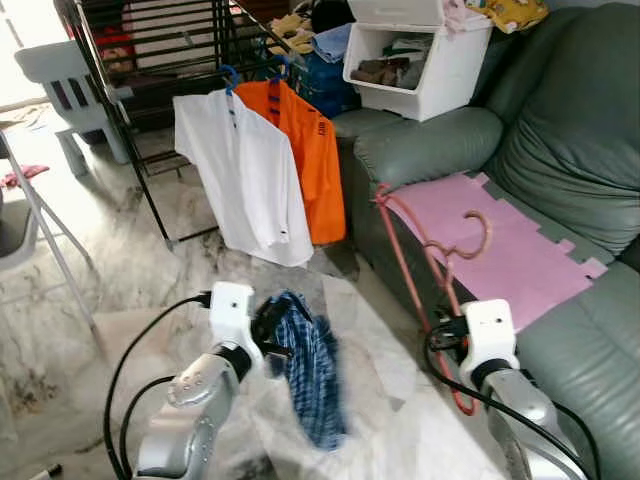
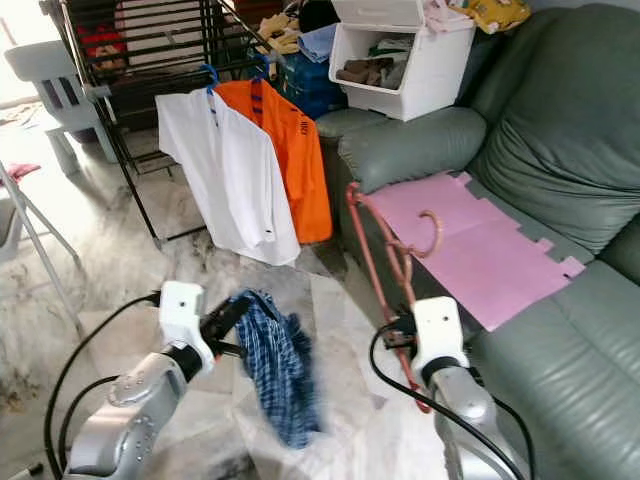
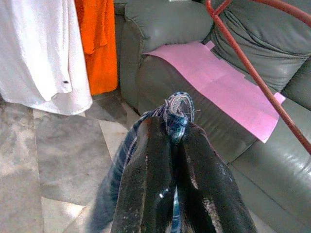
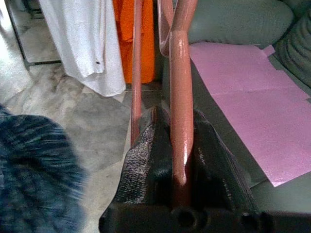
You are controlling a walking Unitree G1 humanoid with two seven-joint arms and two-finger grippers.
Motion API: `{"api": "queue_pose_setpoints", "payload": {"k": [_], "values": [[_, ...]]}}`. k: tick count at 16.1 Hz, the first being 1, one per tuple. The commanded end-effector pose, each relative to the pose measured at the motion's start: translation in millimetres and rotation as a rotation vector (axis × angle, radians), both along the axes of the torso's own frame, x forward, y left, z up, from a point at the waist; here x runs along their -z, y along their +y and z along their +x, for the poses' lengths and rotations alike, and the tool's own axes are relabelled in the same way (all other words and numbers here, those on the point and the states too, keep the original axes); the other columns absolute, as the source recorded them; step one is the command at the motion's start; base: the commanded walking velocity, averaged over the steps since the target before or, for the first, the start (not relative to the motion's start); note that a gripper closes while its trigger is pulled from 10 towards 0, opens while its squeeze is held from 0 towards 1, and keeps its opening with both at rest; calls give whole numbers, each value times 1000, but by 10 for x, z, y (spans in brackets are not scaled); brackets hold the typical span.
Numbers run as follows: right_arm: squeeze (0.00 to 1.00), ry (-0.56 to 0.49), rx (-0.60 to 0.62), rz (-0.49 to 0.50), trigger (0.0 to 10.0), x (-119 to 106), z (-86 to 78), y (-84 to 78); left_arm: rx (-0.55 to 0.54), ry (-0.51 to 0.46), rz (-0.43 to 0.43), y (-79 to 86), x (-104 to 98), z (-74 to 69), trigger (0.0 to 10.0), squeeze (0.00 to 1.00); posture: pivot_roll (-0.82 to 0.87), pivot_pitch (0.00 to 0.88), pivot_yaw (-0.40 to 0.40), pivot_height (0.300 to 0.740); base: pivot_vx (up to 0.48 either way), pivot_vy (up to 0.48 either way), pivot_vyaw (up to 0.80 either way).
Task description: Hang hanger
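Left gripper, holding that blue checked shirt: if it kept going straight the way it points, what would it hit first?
Probably the sofa's front, below the pink mat; the left gripper aims there, though depth is unclear.

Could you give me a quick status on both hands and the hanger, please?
Left hand shut on blue plaid shirt. Right hand shut on pink hanger. Rack ahead, already holding white shirt, orange shirt.

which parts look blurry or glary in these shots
Left eye view: the blue plaid garment is smeared at its lower end. Right wrist view: the same cloth is an out-of-focus blur, and the red hanger carries a bright glare streak. Left wrist view: small highlights on the fingers.
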State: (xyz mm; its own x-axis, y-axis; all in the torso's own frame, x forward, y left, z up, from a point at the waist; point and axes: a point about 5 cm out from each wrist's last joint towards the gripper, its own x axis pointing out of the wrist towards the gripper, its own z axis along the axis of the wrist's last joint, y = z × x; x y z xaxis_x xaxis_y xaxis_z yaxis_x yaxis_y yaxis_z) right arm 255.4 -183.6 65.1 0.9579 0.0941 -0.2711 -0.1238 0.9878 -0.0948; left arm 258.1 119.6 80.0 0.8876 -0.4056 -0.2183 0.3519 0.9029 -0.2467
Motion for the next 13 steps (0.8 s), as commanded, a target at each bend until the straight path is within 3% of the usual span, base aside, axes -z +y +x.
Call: {"api": "queue_pose_setpoints", "payload": {"k": [1, 6, 13], "values": [[0, -24, -10, 10, 10000, -67, 36, 25, -14, -14, 6, 35, -31, 26, 10000, 0, -131, 0, 11, 740, 0, 0, 0], [0, -22, -12, 13, 10000, -63, 25, 44, -11, -16, 4, 39, -37, 27, 10000, 0, -133, 0, 19, 740, 0, 0, 0], [0, -16, -13, 19, 10000, -48, 10, 61, -9, -12, 16, 46, -30, 25, 10000, 0, -131, 0, 21, 740, 0, 263, 0]]}}
